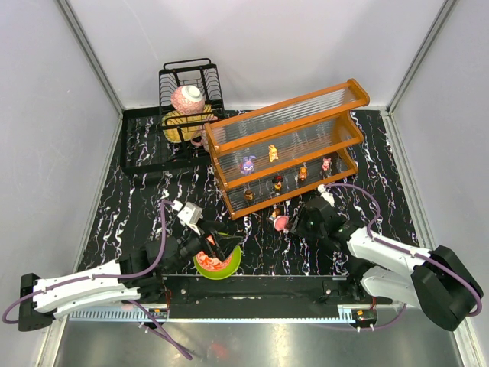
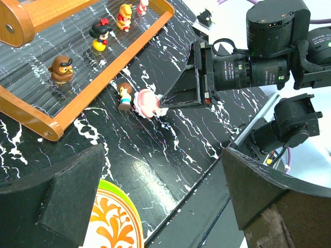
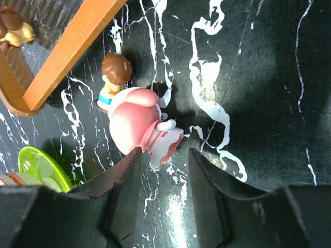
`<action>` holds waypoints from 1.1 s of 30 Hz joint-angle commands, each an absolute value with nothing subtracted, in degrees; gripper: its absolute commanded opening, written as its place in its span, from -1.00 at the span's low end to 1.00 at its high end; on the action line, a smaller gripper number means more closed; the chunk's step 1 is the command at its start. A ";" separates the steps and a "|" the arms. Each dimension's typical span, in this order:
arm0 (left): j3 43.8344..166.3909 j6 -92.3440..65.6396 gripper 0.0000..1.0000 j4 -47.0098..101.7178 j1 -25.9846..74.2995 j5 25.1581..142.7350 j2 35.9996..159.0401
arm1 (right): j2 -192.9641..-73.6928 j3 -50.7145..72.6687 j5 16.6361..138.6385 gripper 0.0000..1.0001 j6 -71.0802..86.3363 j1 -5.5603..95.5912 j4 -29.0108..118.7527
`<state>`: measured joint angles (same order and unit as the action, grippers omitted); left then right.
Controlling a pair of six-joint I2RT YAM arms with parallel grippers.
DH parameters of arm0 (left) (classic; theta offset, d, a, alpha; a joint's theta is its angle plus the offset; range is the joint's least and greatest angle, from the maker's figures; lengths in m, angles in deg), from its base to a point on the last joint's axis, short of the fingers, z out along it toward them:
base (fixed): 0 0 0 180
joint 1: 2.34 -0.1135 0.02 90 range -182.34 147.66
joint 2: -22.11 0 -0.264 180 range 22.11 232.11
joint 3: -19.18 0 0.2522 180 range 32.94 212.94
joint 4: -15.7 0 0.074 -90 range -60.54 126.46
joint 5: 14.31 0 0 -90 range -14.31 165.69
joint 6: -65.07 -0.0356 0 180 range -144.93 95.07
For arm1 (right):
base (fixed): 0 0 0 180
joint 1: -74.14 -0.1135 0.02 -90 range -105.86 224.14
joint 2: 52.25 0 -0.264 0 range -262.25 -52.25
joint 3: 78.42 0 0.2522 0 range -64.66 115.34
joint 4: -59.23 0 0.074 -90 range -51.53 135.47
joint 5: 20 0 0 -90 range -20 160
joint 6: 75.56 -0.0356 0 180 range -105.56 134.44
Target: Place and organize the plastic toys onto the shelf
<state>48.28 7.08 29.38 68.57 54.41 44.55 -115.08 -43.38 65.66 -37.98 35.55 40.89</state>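
Mostly legible: left gripper (image 2: 163, 199) gapes wide above the half-cropped bowl (image 2: 111, 219). Right gripper (image 3: 165, 160) straddles the pink-and-white toy (image 3: 132, 121), jaws part-closed; I can't tell if it's pinching.

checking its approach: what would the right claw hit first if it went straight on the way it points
The pink-and-white toy, right at the right claw's tips. The brown-haired figurine is just behind it, though depth is unclear.

Overhead view from behind, wrist views close (sharing pink toy (image 3: 135, 123))
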 commanded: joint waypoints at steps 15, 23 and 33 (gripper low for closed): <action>47.27 7.76 0.98 26.91 68.32 53.63 43.73 | -115.88 -44.62 67.18 -0.50 -39.61 35.12 45.03; 47.09 7.94 0.98 26.91 68.32 53.71 43.65 | -115.09 -45.23 67.27 -0.95 -38.82 35.21 45.03; 47.71 7.50 0.98 27.17 68.32 53.80 43.56 | -108.94 -43.92 71.65 -1.00 -31.27 35.21 41.69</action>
<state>47.38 7.32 29.56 68.57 54.39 43.98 -112.39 -44.87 67.56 -36.19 35.55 42.09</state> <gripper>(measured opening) 0.983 0.221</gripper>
